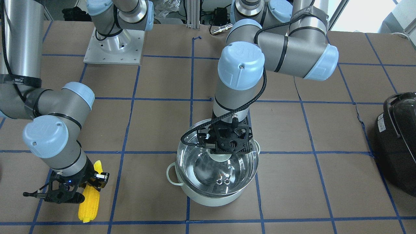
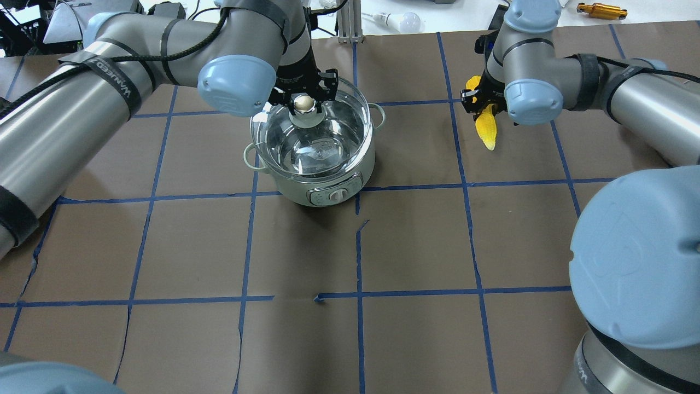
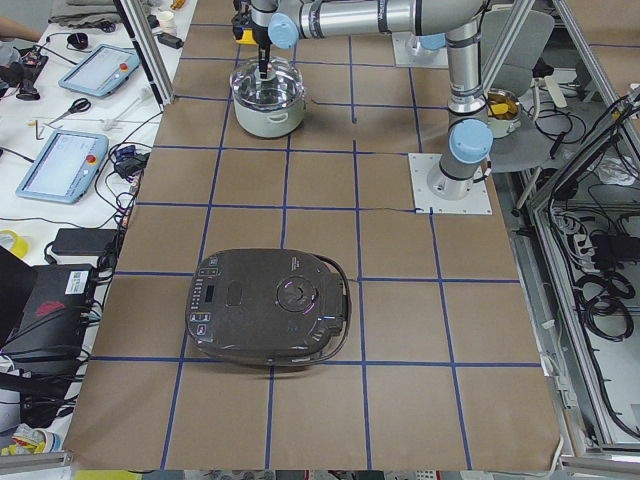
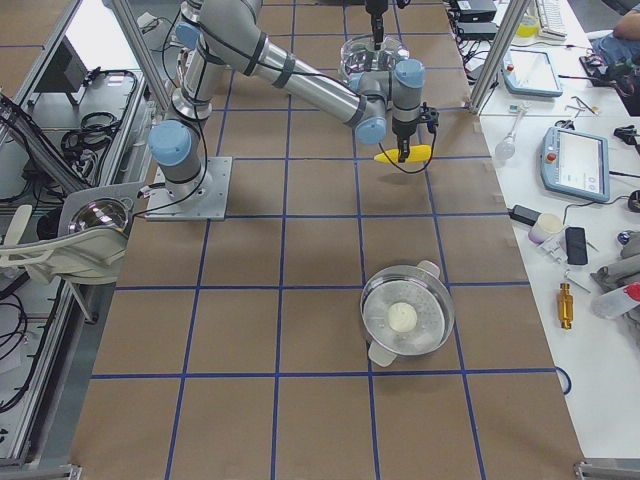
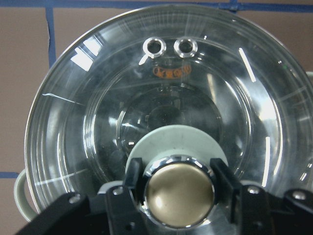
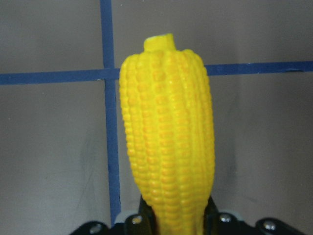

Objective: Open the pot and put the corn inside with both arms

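The mint-green pot (image 1: 211,198) stands mid-table, also in the overhead view (image 2: 328,191). Its glass lid (image 1: 198,162) is over it, slightly tilted; I cannot tell whether it rests on the rim. My left gripper (image 1: 227,144) is shut on the lid's brass knob (image 5: 178,196), also seen from overhead (image 2: 304,103). My right gripper (image 1: 76,188) is shut on the yellow corn (image 1: 90,198) near one end, low at the table. The corn fills the right wrist view (image 6: 166,132) and shows from overhead (image 2: 486,128). I cannot tell whether it is off the table.
A black appliance (image 1: 398,143) with a wire handle lies on the table, also in the exterior left view (image 3: 268,305). A second, steel pot with a lid (image 4: 407,318) stands on the table toward the near end in the exterior right view. Blue tape lines grid the brown table.
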